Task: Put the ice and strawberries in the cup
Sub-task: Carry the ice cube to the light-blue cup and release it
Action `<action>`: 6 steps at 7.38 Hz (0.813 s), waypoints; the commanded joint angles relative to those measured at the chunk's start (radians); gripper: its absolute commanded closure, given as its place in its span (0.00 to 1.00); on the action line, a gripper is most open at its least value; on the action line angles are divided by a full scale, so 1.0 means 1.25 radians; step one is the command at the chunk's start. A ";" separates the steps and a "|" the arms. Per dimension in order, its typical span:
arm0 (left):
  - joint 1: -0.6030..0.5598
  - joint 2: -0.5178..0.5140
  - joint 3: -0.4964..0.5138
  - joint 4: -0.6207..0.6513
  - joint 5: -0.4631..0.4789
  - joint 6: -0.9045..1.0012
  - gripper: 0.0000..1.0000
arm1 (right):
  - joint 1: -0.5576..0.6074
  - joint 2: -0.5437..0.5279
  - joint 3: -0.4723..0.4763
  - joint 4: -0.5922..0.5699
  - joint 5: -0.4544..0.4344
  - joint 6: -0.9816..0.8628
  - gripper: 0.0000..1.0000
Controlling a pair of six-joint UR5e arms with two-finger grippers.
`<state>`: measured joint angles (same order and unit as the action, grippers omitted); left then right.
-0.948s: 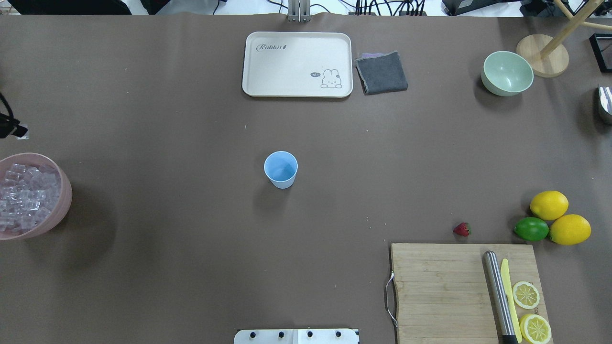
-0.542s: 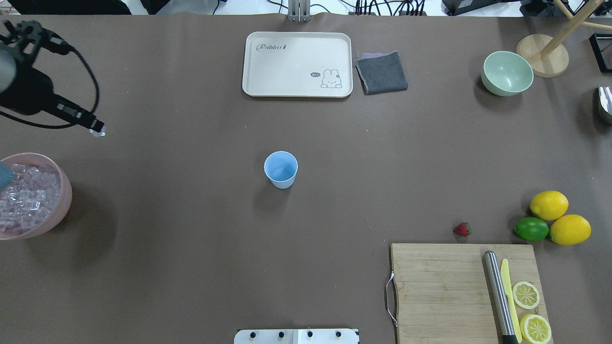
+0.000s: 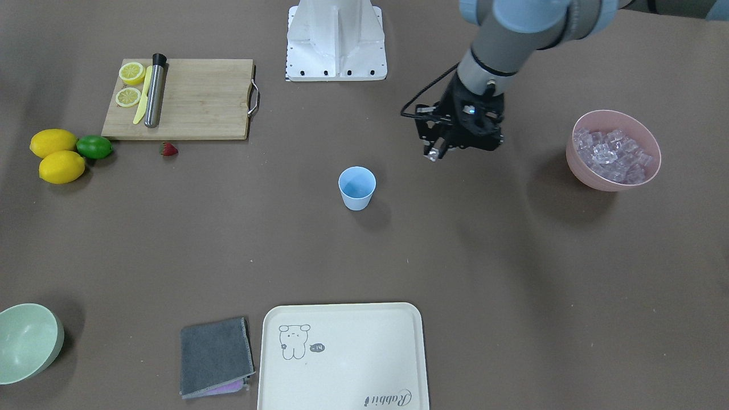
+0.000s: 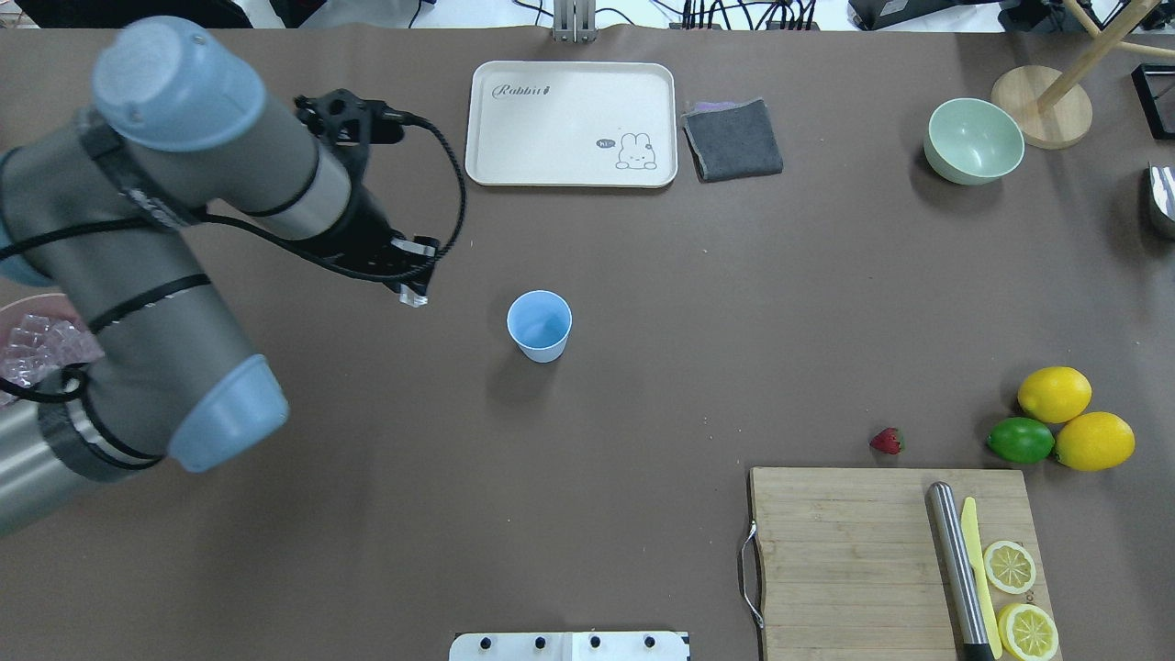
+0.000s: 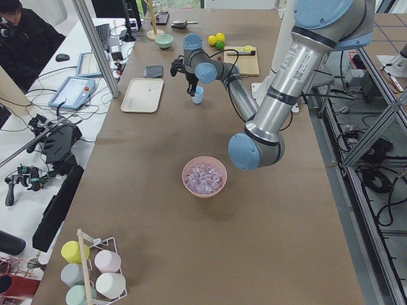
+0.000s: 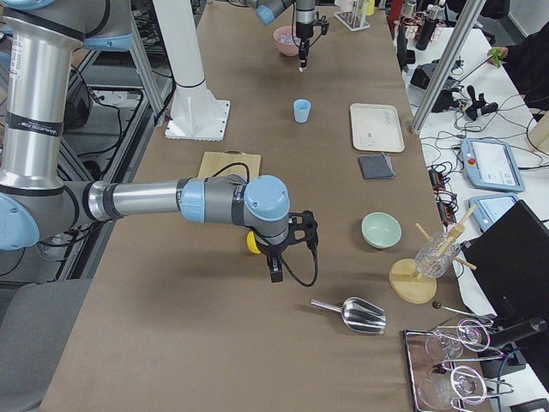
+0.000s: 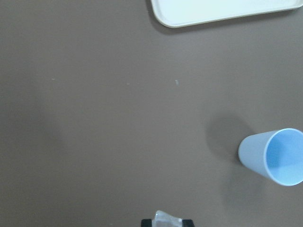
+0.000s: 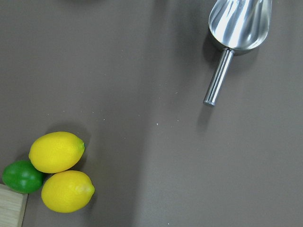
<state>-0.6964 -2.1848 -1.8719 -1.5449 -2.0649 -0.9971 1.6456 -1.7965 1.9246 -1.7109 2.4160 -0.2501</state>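
Left gripper (image 4: 415,296): jaws narrow, clamped on one ice cube (image 7: 168,219). Position in overhead view: above table at cup's 9 o'clock, near it, not over rim.
Cup (image 4: 539,326): upright, mid-table.
Ice (image 3: 612,149): heaped in pink bowl (image 3: 576,162), cup's 9 o'clock, well apart.
Strawberry (image 4: 887,441): on table, cup's 4 o'clock, well apart, just beside far edge of board (image 4: 854,551).
Right gripper (image 6: 274,275): above table near lemons (image 8: 57,151) and scoop (image 8: 239,21). Jaw opening cannot be told.
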 commanded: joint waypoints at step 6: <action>0.096 -0.131 0.200 -0.098 0.101 -0.075 1.00 | 0.000 -0.005 0.004 -0.001 0.000 0.000 0.00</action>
<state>-0.5773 -2.3536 -1.6271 -1.6609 -1.9408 -1.0957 1.6446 -1.8015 1.9294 -1.7107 2.4160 -0.2500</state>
